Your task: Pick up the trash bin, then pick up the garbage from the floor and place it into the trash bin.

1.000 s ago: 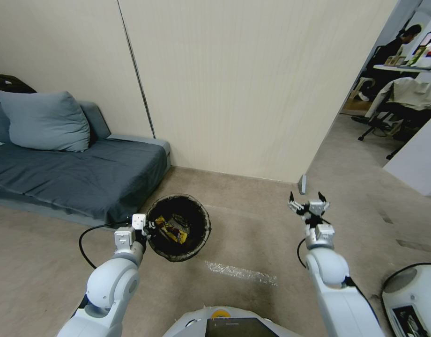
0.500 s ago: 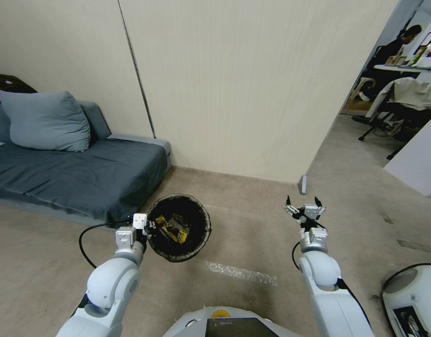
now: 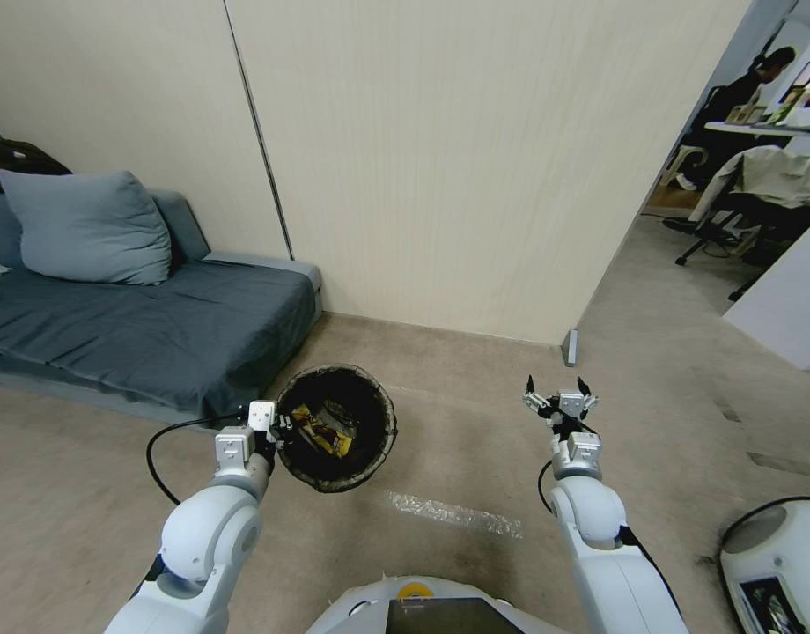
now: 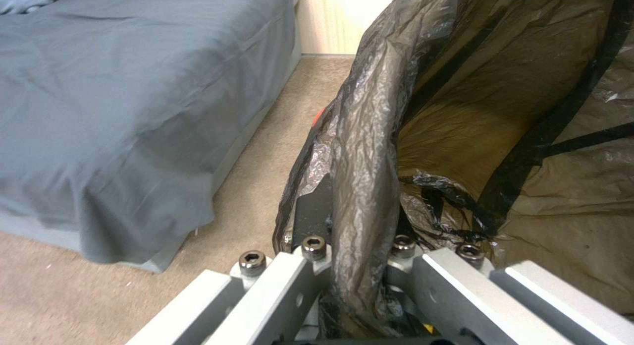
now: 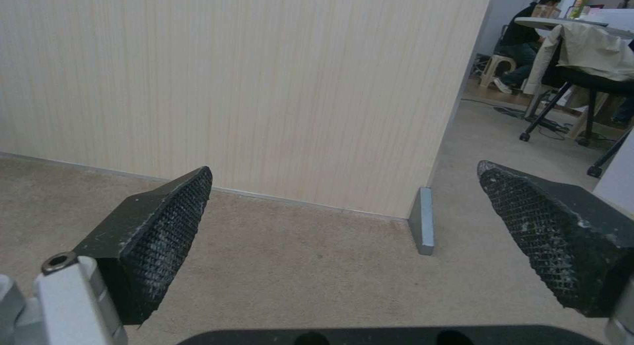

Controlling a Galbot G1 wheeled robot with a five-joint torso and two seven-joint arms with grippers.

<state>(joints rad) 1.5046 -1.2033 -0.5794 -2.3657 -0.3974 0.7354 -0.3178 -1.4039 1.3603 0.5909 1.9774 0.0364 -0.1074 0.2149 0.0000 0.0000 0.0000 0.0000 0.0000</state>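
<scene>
Left gripper (image 3: 277,429) stays clamped on the rim of the small round trash bin with black plastic liner (image 3: 336,426), held just off the beige floor (image 3: 475,440) beside the grey sofa (image 3: 141,326), yellow and dark wrappers (image 3: 321,431) already inside. Right gripper (image 3: 559,398), fingers spread wide and empty, has pulled back toward the robot over the last 1 s. No loose garbage visible nearby, so this looks like the retreat after a drop.

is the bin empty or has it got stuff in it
Not empty. The trash bin, its rim clamped by the left gripper, holds a yellow wrapper in its black liner.

Right claw (image 3: 556,394) nearer, leftward.
</scene>
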